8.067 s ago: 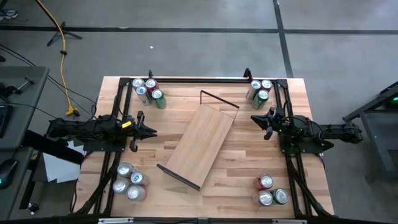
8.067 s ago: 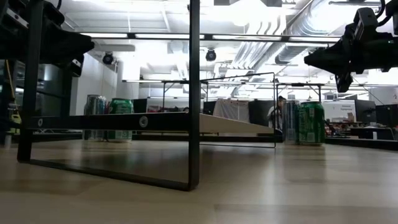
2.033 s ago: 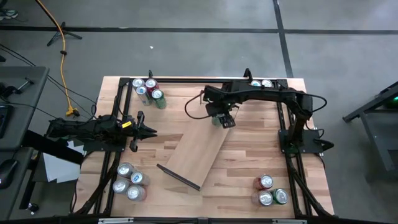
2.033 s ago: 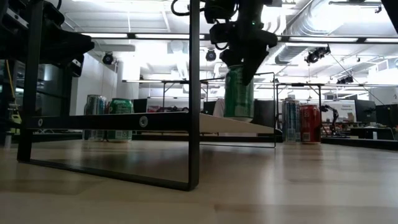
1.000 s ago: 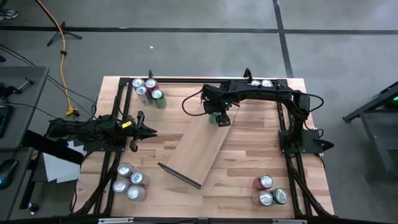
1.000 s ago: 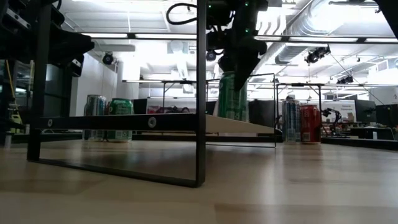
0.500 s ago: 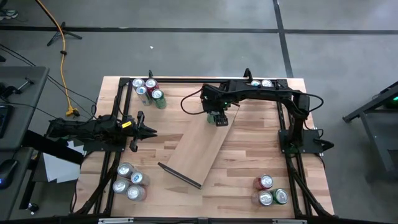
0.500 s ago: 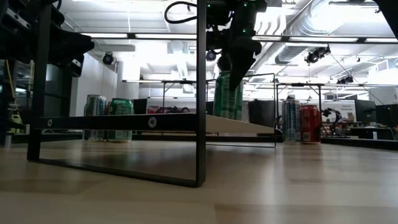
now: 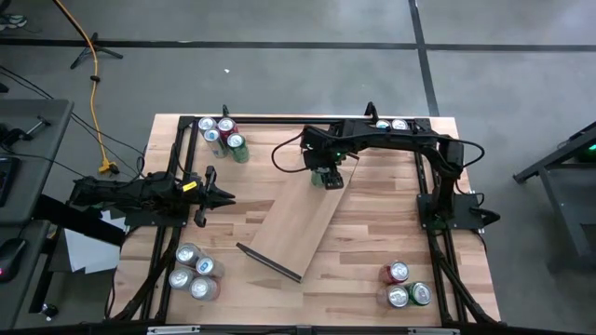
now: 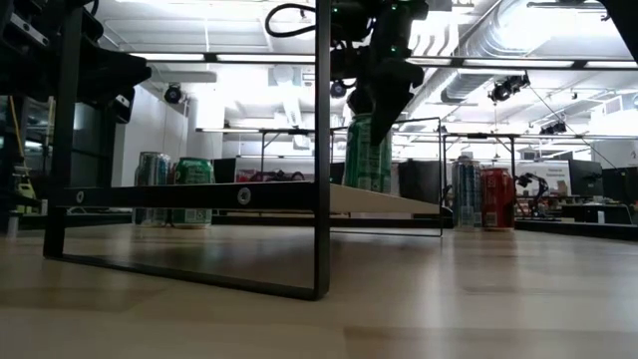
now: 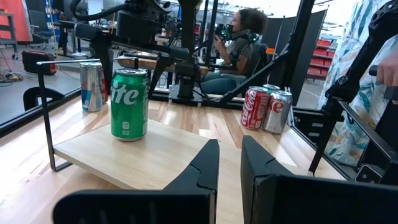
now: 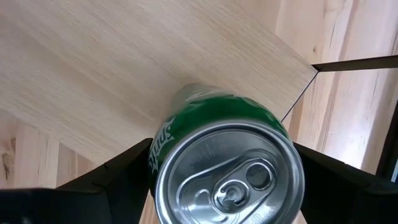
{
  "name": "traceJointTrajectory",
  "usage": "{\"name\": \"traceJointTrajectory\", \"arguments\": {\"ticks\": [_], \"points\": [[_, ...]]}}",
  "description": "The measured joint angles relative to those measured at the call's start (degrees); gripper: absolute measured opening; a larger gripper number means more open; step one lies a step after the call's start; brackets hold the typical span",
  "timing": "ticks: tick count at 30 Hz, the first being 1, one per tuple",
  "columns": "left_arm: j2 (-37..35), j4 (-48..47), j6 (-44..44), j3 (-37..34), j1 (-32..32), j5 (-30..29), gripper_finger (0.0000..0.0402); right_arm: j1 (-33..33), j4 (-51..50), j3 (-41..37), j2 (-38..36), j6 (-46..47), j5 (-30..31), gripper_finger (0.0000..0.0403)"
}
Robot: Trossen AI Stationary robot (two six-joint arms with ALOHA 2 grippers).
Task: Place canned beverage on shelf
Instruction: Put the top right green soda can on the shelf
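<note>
A green can (image 12: 217, 124) stands upright on its base on the light-wood shelf (image 9: 298, 219), near the board's far end and its dark rail. It also shows in the left wrist view (image 11: 129, 102) and the low view (image 10: 367, 155). My right gripper (image 9: 326, 175) reaches down over the can from above, its fingers on either side of the can's top (image 12: 222, 152). My left gripper (image 9: 223, 195) waits shut and level at the table's left side, pointing toward the shelf (image 11: 137, 155). My right gripper has the green can's upper wall (image 12: 158, 149) between its two fingers (image 12: 124, 174), one on each opposite side just below the rim. The fingers come steeply from above. The can stands upright with its base on the shelf (image 10: 379, 199).
Can clusters stand at the table's far left (image 9: 222, 135), far right (image 9: 389, 126), near left (image 9: 194, 272) and near right (image 9: 405, 284). Black frame rails run along the table's sides. A person (image 11: 239, 37) sits beyond the table; a hand (image 11: 388, 68) shows nearby.
</note>
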Motion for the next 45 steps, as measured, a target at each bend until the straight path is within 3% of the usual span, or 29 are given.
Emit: {"name": "traceJointTrajectory", "arguments": {"ticks": [7,18,39,45], "points": [[0.0,0.0,0.0,0.0,0.0,0.0,0.0,0.0,0.3,0.0,0.0,0.0,0.0,0.0323],[0.0,0.0,0.0,0.0,0.0,0.0,0.0,0.0,0.4,0.0,0.0,0.0,0.0,0.0397],[0.0,0.0,0.0,0.0,0.0,0.0,0.0,0.0,-0.7,0.0,-0.3,-1.5,1.6,0.0394],[0.0,0.0,0.0,0.0,0.0,0.0,0.0,0.0,-2.6,4.6,-0.7,-1.5,2.1,0.0394]]}}
